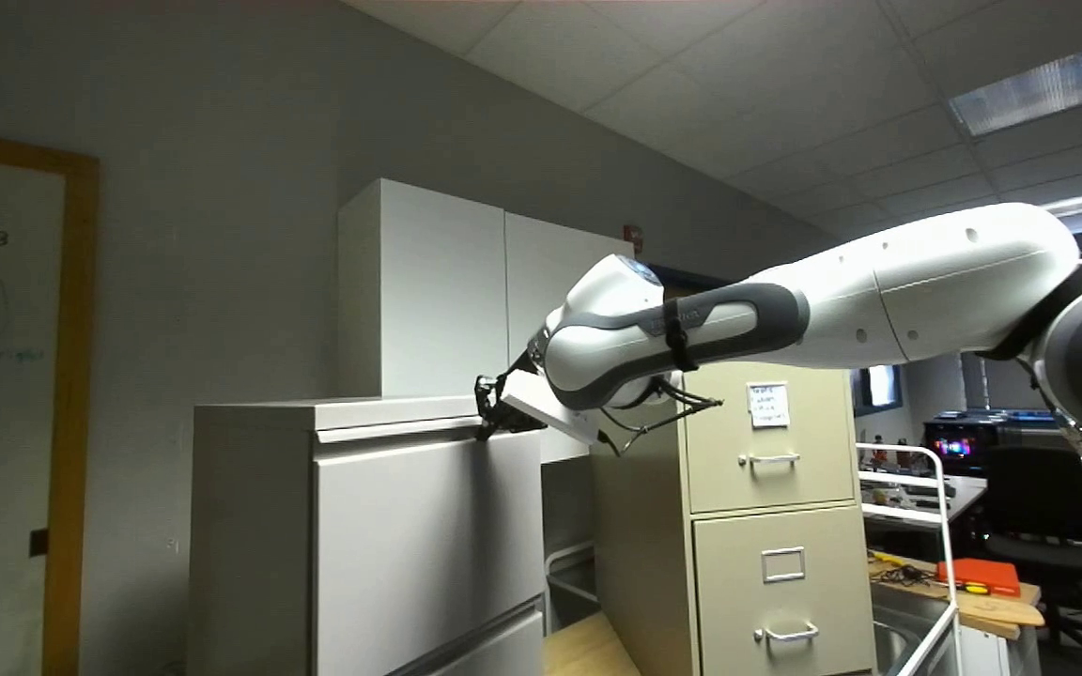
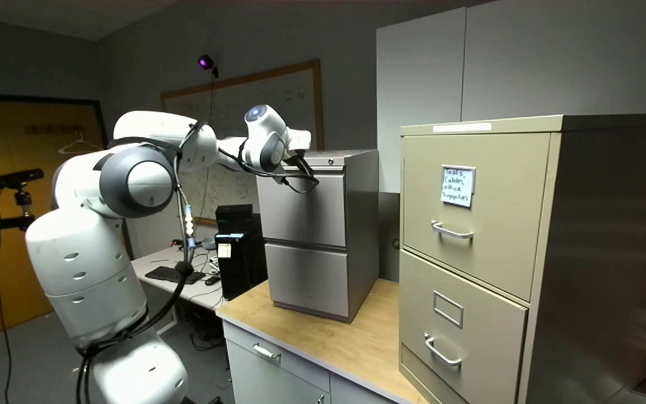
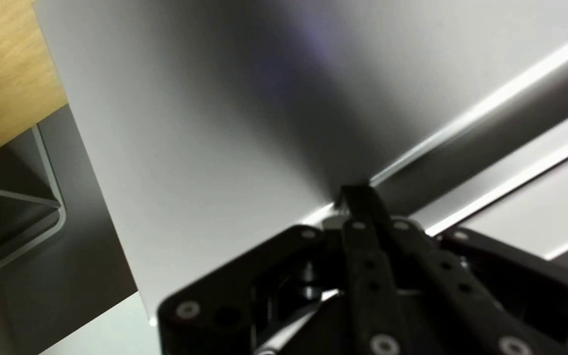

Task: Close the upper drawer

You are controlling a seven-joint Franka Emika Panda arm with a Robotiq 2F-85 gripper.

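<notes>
The upper drawer is the wide, plain light-grey front of the grey cabinet; it shows in both exterior views (image 1: 428, 535) (image 2: 303, 210). It appears flush with the cabinet body, or nearly so, with no open inside showing. In the wrist view the drawer front (image 3: 180, 162) fills much of the picture, with a bright top edge and a dark groove above it. My gripper (image 3: 355, 192) is shut, its fingertips together at that top edge; it also shows in both exterior views (image 1: 485, 413) (image 2: 304, 165). Whether the tips touch the front is hard to tell.
The grey cabinet's lower drawer (image 2: 307, 278) sits below, on a wooden counter (image 2: 376, 336). A beige filing cabinet (image 1: 776, 526) with metal handles stands beside it. A white two-door cupboard (image 1: 442, 291) hangs on the wall behind. A white metal rack (image 1: 940, 563) stands past the beige cabinet.
</notes>
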